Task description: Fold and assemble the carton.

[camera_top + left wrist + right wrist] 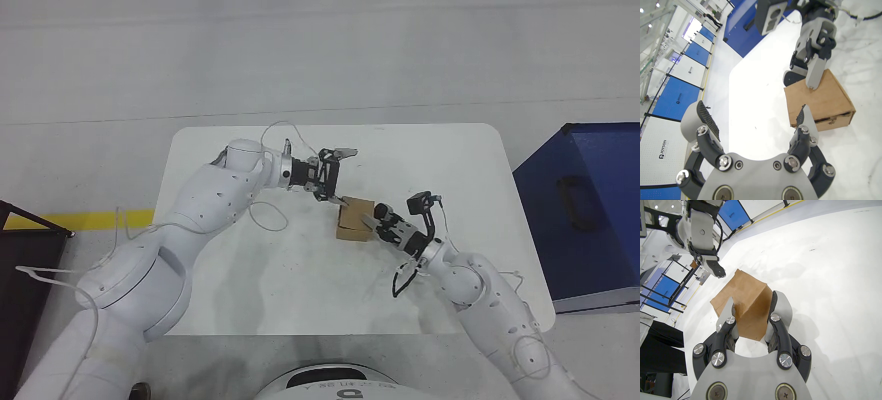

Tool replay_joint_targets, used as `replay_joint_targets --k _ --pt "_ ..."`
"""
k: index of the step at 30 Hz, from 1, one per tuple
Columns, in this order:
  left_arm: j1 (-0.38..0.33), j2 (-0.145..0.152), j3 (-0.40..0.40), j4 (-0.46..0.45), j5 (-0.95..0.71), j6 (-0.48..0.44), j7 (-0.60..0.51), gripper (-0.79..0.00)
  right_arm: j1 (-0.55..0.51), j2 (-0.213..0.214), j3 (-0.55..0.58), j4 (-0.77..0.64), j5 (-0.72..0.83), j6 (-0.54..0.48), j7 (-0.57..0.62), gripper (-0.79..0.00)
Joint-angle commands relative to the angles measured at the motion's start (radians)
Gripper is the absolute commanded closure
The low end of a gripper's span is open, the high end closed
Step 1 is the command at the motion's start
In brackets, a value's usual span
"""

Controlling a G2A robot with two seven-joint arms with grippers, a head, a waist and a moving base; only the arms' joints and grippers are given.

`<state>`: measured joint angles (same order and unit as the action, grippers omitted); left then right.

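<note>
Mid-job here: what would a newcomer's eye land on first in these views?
The brown carton in the middle of the white table, one corner between the part-open fingers of the right gripper. Next, the left gripper, open close beside it, and the blue bin past the table's right end.

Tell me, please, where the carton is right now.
Top view: the carton sits central on the table, at the part-open right gripper, the open left gripper close beside it.

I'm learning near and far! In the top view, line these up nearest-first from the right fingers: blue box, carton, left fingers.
1. Carton, just at the right fingers.
2. Left fingers, just past the carton.
3. Blue box, off beside the table.
</note>
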<state>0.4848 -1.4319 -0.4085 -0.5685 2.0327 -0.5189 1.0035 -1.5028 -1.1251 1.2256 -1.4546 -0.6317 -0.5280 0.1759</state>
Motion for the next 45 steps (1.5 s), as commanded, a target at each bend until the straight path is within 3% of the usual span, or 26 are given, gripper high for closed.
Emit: replay_joint_targets --k 1,5,18,20,21,22,30,45 --pt "-0.001 -0.006 0.007 0.003 0.007 -0.003 -0.008 -0.785 -0.004 0.001 0.005 -0.003 0.002 -0.003 -0.004 -0.366" --pt "-0.005 -0.012 0.017 0.016 0.022 -0.006 -0.001 -0.785 -0.017 0.003 0.022 -0.015 0.007 -0.012 -0.017 -0.382" --pt "-0.017 -0.024 0.034 0.024 0.067 0.067 0.047 -0.785 -0.072 0.014 0.094 -0.073 0.035 -0.048 -0.067 -0.317" --pt "-0.019 -0.020 0.017 0.025 0.041 0.103 0.091 -0.785 -0.084 0.015 0.105 -0.091 0.033 -0.074 -0.088 -0.259" --pt "-0.019 -0.018 0.011 0.028 0.033 0.111 0.105 -0.785 -0.088 0.016 0.108 -0.098 0.030 -0.085 -0.096 -0.154" --pt "-0.021 -0.015 0.002 0.033 0.022 0.128 0.124 -0.785 -0.095 0.017 0.113 -0.108 0.022 -0.102 -0.111 0.000" --pt "-0.010 0.033 -0.080 0.090 -0.063 0.223 0.261 -0.785 -0.100 0.015 0.089 -0.156 -0.091 -0.123 -0.128 0.000" --pt "-0.010 0.033 -0.080 0.090 -0.063 0.223 0.261 -0.785 -0.009 0.001 -0.010 -0.150 -0.153 0.034 0.057 0.000"
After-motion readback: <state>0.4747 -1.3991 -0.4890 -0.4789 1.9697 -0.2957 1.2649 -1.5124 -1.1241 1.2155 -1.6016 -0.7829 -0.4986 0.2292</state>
